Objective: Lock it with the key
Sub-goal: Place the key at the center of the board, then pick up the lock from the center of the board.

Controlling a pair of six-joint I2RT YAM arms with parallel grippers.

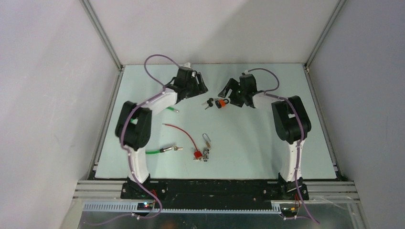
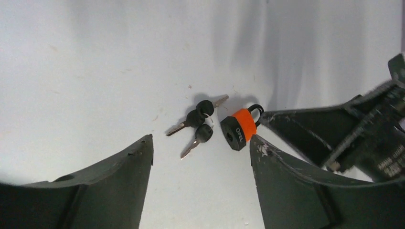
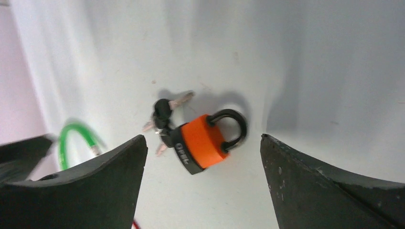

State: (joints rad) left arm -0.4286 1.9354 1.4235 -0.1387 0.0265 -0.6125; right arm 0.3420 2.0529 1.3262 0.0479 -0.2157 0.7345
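Note:
An orange padlock (image 1: 220, 103) with a black shackle lies flat on the table between the two arms. Its shackle (image 3: 234, 125) enters the body at both ends. A bunch of black-headed keys (image 1: 209, 102) lies loose just left of it. My left gripper (image 2: 201, 138) hovers open, with the keys (image 2: 200, 119) and padlock (image 2: 241, 126) just beyond its fingertips. My right gripper (image 3: 202, 137) is open wide above the padlock (image 3: 203, 140), holding nothing. The right gripper's fingers (image 2: 334, 133) show beside the padlock in the left wrist view.
Nearer the arm bases lie a small brass lock with a silver shackle (image 1: 200, 153), a red cable (image 1: 184, 133) and a green cable with a metal plug (image 1: 165, 150). The green cable (image 1: 169, 109) runs on under the left arm. Walls close the table's sides and back.

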